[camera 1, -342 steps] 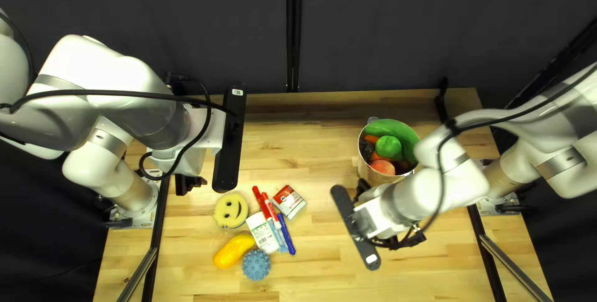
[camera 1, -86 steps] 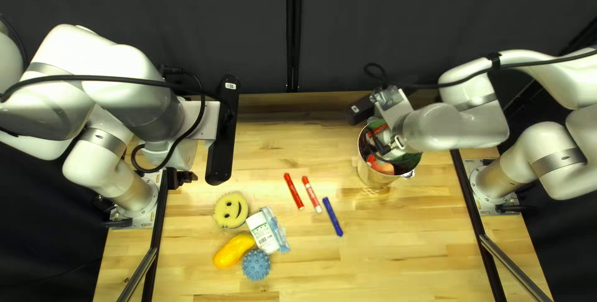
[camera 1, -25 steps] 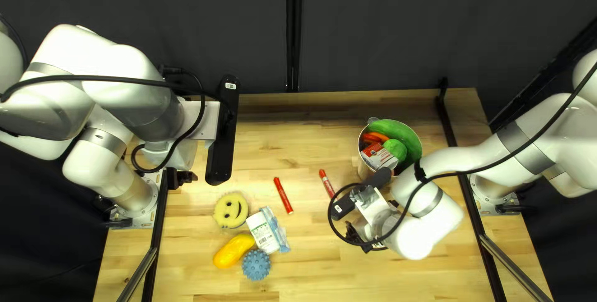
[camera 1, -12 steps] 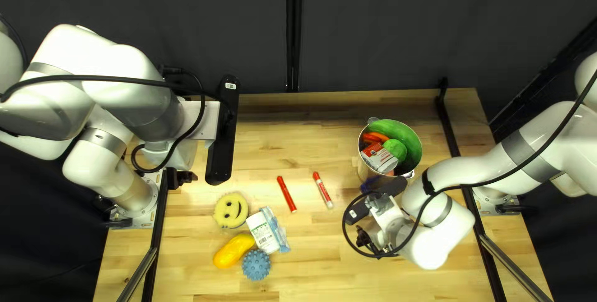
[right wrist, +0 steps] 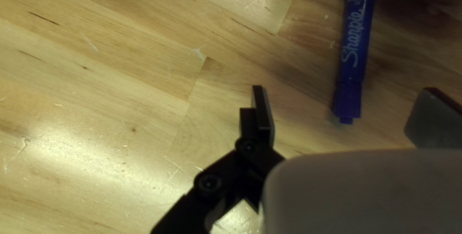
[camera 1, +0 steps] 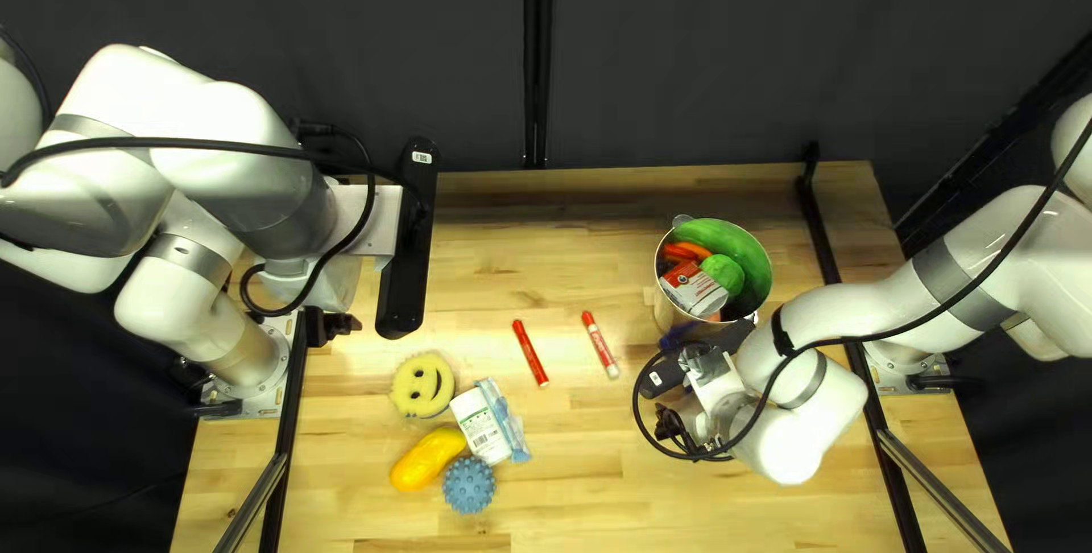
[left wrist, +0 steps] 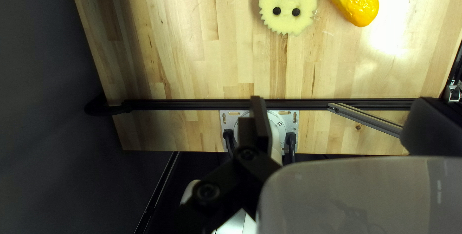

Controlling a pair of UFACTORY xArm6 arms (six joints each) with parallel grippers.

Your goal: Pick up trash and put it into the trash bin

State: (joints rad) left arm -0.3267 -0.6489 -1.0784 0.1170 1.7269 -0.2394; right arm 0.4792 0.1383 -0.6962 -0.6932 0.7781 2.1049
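Right now the right gripper (camera 1: 673, 422) has its jaws parted, with the blue marker (right wrist: 355, 41) lying ahead of the gap, just beside the metal bin (camera 1: 669, 312). Two red markers (camera 1: 530, 353) lie nearby on the table (camera 1: 546, 269), and the left gripper (camera 1: 332, 327) hangs with jaws spread too.

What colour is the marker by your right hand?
The marker is blue; the right wrist view shows it best.

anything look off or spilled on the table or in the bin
Nothing looks spilled or damaged. One oddity: a red-and-white container lies askew on the produce in the bin, packaging mixed in with what looks like food.
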